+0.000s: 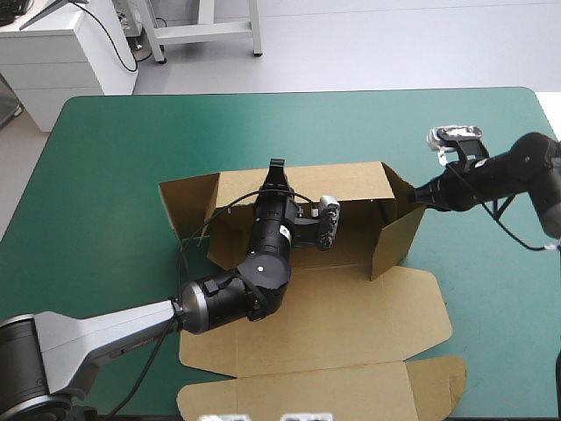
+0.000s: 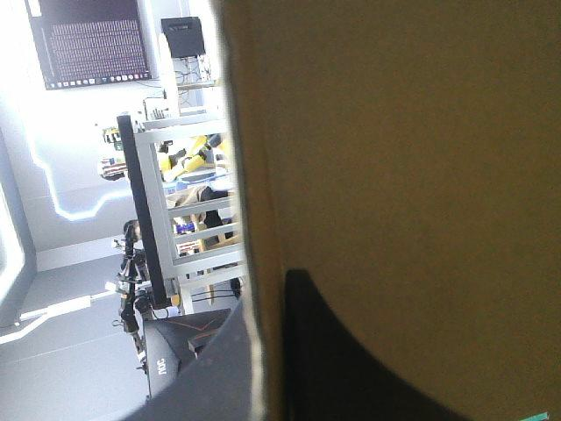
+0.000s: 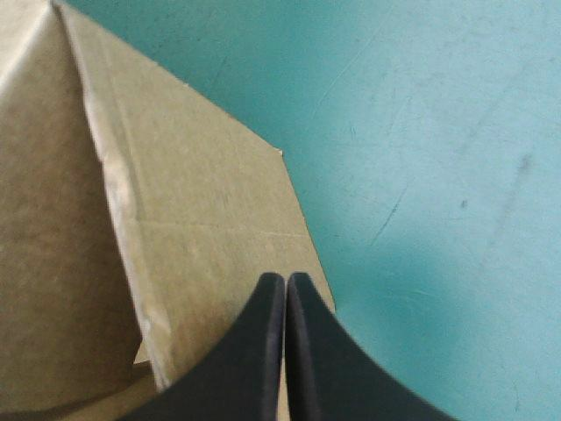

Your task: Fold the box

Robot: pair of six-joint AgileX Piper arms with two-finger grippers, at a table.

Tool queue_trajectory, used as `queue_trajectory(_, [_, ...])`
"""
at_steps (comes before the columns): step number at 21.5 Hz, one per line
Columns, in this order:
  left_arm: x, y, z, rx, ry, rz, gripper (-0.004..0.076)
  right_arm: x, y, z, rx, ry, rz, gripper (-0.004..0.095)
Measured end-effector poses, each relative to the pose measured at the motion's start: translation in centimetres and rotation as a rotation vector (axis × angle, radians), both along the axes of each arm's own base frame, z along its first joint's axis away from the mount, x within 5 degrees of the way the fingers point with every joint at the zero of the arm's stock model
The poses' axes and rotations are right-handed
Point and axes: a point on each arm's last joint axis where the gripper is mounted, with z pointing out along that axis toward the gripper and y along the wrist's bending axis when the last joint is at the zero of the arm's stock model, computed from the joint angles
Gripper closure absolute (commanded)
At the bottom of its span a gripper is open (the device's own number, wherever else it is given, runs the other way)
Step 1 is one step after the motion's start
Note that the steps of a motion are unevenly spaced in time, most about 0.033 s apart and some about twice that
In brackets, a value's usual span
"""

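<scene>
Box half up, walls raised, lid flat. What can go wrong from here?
1. The right gripper is shut, its tip at the right wall's edge; if it pushes, it may slip off onto the cover.
2. The left gripper pinches only the back wall; the left flap stands unheld and may splay outward.

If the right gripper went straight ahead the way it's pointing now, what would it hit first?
Most likely the box: the right gripper, shut, points at its raised right-hand side wall, and brown board lies just ahead of the tips. How near they are is unclear.
</scene>
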Motion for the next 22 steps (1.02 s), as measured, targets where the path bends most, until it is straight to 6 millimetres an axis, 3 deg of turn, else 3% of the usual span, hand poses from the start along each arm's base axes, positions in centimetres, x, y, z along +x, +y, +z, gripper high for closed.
queue_trajectory(5, [0.0,0.0,0.0,0.0,0.0,-0.001,0.0731,-2.5,0.3,-2.5,0.018,-0.108,-0.012,0.0911])
queue_trajectory(7, [0.0,0.0,0.0,0.0,0.0,-0.001,0.0731,-3.1,0.4,-3.5,0.01,-0.146,0.005,0.0844])
queue_trajectory(9, [0.0,0.0,0.0,0.0,0.0,-0.001,0.0731,-3.4,0.5,-3.8,-0.001,-0.147,0.054,0.0685])
queue_trajectory(12, [0.0,0.0,0.0,0.0,-0.001,-0.001,0.0731,-3.7,0.7,-3.9,-0.029,-0.154,0.15,0.0303])
queue_trajectory(13, [0.0,0.0,0.0,0.0,-0.001,-0.001,0.0731,-3.8,0.8,-3.9,-0.037,-0.169,0.189,0.0241])
queue_trajectory(22, [0.0,0.0,0.0,0.0,-0.001,-0.001,0.0731,-4.5,1.7,-3.7,-0.037,-0.234,0.422,0.0222])
